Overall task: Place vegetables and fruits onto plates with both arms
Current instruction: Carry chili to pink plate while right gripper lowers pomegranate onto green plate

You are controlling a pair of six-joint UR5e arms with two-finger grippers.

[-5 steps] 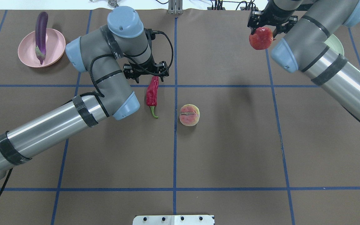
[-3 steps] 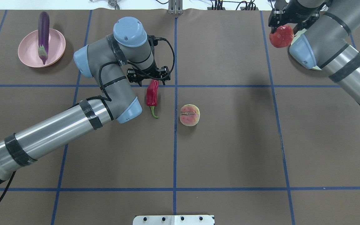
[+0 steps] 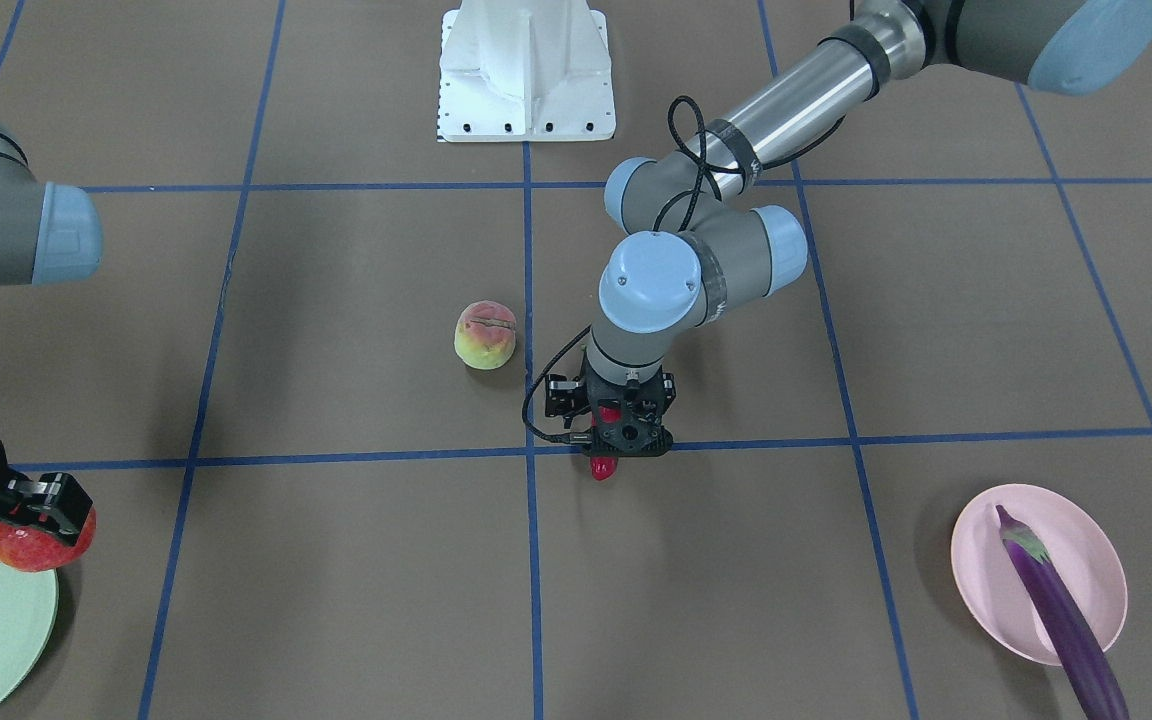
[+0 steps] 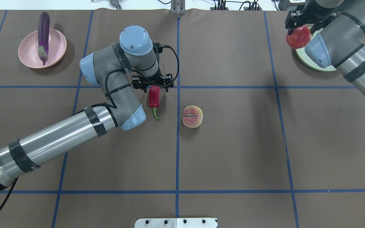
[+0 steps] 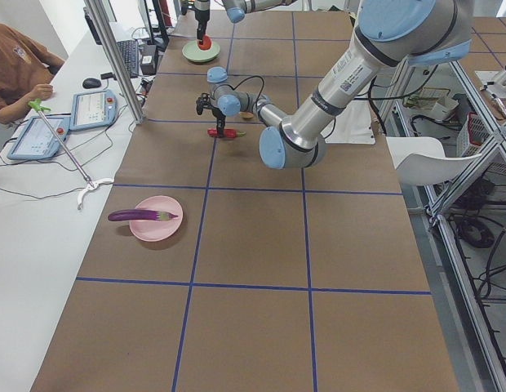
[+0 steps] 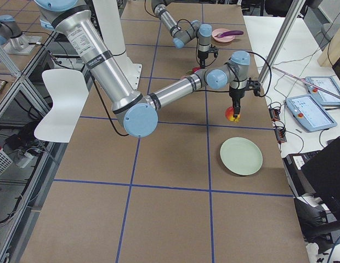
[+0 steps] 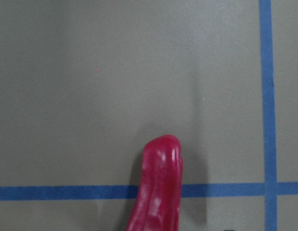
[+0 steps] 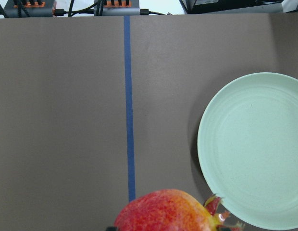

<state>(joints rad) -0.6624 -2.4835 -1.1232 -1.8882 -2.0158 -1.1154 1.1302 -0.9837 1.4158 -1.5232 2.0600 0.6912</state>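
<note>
My left gripper [image 4: 153, 86] is low over the far end of the red chili pepper [image 4: 154, 98], which lies on the table; it looks open, with its fingers mostly hidden under the wrist. The chili's tip shows in the left wrist view [image 7: 158, 187]. My right gripper [image 4: 298, 31] is shut on the pomegranate [image 4: 298, 37] and holds it in the air at the left edge of the mint green plate [image 4: 307, 61]. The peach [image 4: 192, 116] sits on the table right of the chili. The eggplant [image 4: 43, 31] lies across the pink plate [image 4: 57, 47].
The white base block [image 3: 526, 70] stands at the robot's side of the table. Blue tape lines [image 4: 177, 142] grid the brown table cover. Cables and connectors [image 4: 220, 6] run along the far edge. An operator [image 5: 16, 69] sits beside the table with tablets.
My right arm has carried the pomegranate rightward to the green plate's edge. My left gripper has shifted along the chili and come down lower over it. The chili and peach have not moved.
</note>
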